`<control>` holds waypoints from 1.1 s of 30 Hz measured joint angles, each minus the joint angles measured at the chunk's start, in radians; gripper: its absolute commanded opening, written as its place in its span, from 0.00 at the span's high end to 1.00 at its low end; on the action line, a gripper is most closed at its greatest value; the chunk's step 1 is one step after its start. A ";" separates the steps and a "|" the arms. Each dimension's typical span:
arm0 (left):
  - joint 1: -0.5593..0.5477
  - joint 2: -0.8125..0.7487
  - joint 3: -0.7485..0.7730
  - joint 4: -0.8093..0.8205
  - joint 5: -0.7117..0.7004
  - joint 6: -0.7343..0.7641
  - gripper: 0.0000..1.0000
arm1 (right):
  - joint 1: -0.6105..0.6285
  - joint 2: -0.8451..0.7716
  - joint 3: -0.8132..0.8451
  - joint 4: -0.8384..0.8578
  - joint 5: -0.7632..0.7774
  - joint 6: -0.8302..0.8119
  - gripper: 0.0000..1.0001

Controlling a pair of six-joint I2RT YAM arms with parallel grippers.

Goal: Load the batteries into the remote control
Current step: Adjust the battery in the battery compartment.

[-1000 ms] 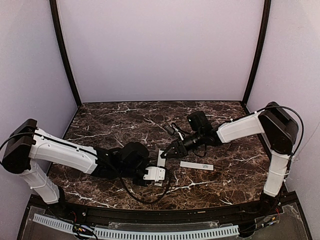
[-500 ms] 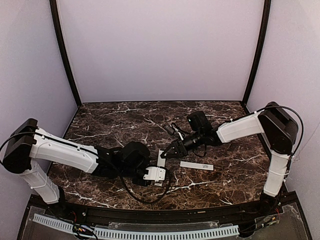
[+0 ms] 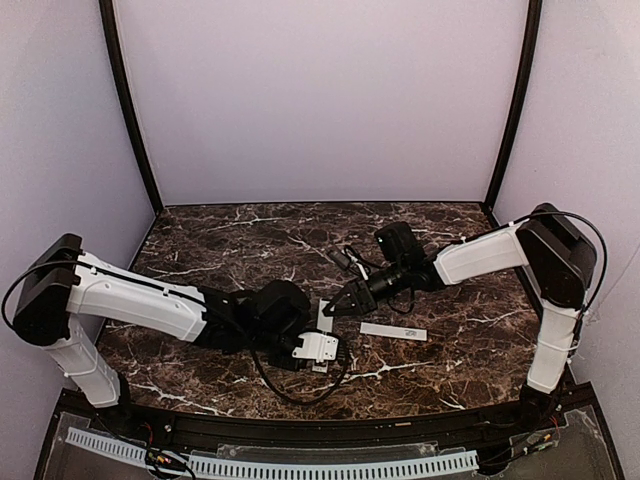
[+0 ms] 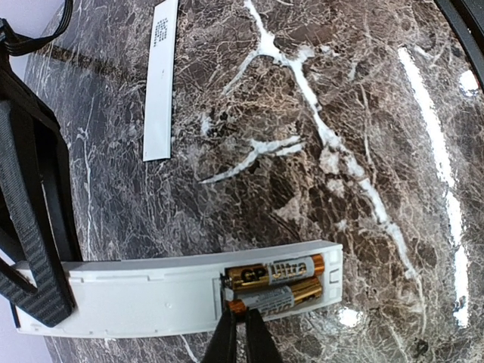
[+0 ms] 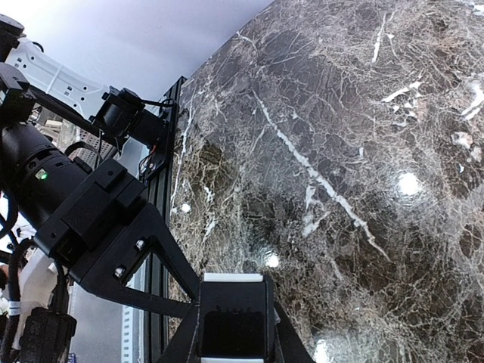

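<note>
- Currently nearest the arm bases: the left tool [image 4: 239,324], its fingers drawn together to a narrow point with nothing visible between them. It meets the remote control [image 4: 144,295] square-on to one long edge.
- The tip is at the inner end of the lower battery [image 4: 268,300]. Touching or just short of it, cannot tell.
- Both batteries [image 4: 276,272] lie side by side in the open bay, long axes parallel to the remote's. The upper one looks seated. The lower one sits slightly askew, so I judge it not fully home.
- The bay is at the remote's end away from the right tool, so the left arm is the nearer one. The coming move is likely a short press at that battery end, across the remote's width.
- The remote lies low on the worktop [image 4: 355,128], running roughly near-to-far between the two arms.
- Right tool [image 5: 233,299]: clamped on the remote's far, dark-sectioned end, bracing it.
- Off to one side is the cover strip [image 4: 160,76], flat on the worktop, well apart.
</note>
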 measured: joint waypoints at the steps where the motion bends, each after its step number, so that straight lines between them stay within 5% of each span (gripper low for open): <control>1: 0.000 0.004 0.008 -0.008 -0.002 0.000 0.95 | -0.001 0.000 0.000 -0.002 0.000 0.002 1.00; 33: -0.077 0.111 0.076 -0.035 -0.200 0.015 0.97 | -0.034 0.015 -0.002 -0.023 -0.015 0.069 1.00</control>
